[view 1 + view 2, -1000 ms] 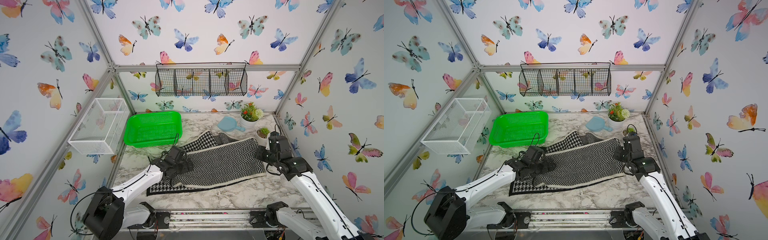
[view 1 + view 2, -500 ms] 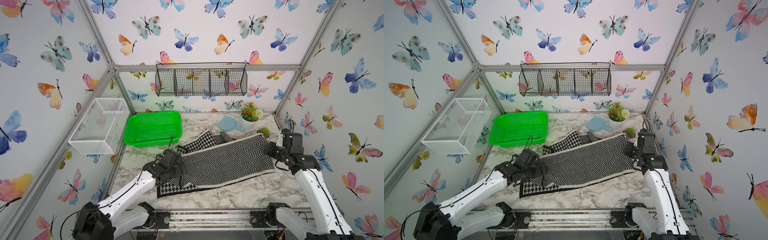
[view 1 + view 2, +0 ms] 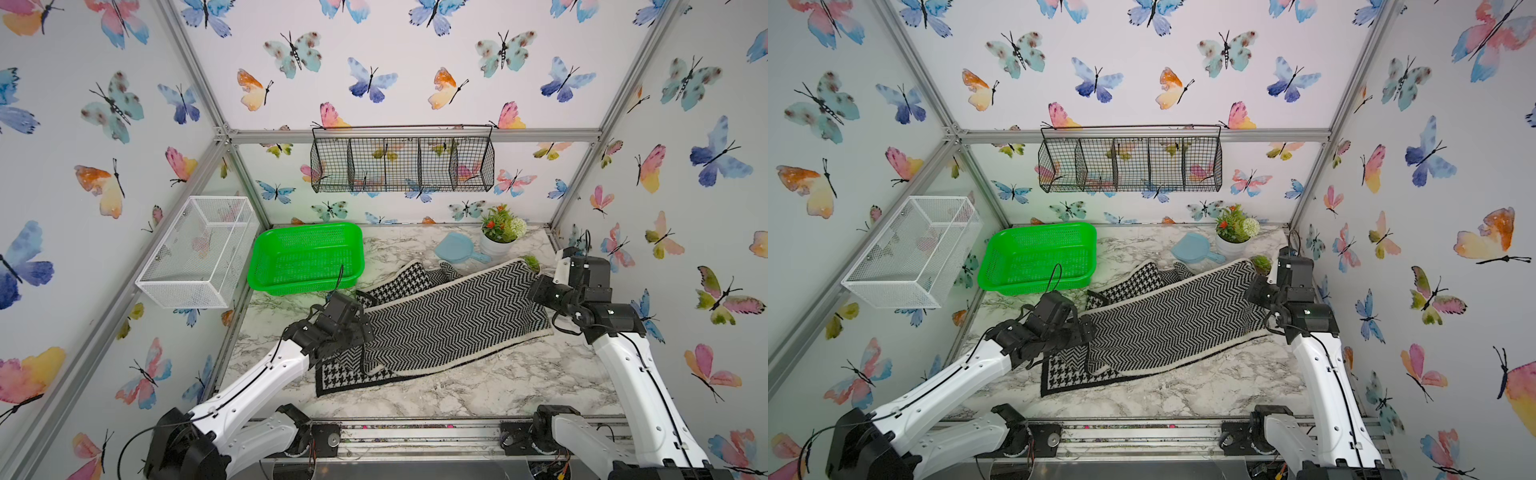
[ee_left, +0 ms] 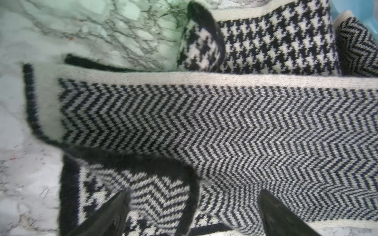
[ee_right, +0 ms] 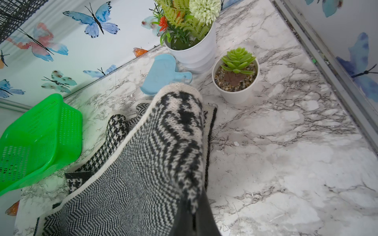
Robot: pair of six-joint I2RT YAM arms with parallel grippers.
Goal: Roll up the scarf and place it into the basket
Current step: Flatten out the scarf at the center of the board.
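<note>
The black-and-white scarf (image 3: 449, 324) (image 3: 1167, 328) lies doubled across the marble table, herringbone side up over a houndstooth layer. My left gripper (image 3: 358, 334) (image 3: 1080, 332) (image 4: 193, 194) is open above its near-left end, with one finger on each side of a turned-over corner of the scarf (image 4: 225, 122). My right gripper (image 3: 537, 289) (image 3: 1253, 291) (image 5: 194, 206) is shut on the far-right end of the scarf (image 5: 133, 183), which it holds lifted in a fold. The green basket (image 3: 303, 286) (image 3: 1034, 287) (image 5: 41, 132) stands empty at the back left, just beyond the scarf.
A blue scoop (image 3: 457, 249) (image 5: 161, 75), a white flower pot (image 3: 496, 247) (image 5: 196, 55) and a small succulent pot (image 3: 532, 262) (image 5: 235, 92) stand at the back right, close to the held end. A white wire-mesh box (image 3: 199, 249) hangs on the left wall. A black wire rack (image 3: 401, 164) hangs on the back wall.
My right gripper has drawn the scarf's end to the right, dragging the whole scarf that way and stretching it out. The left gripper has moved slightly to the left and up, still open.
</note>
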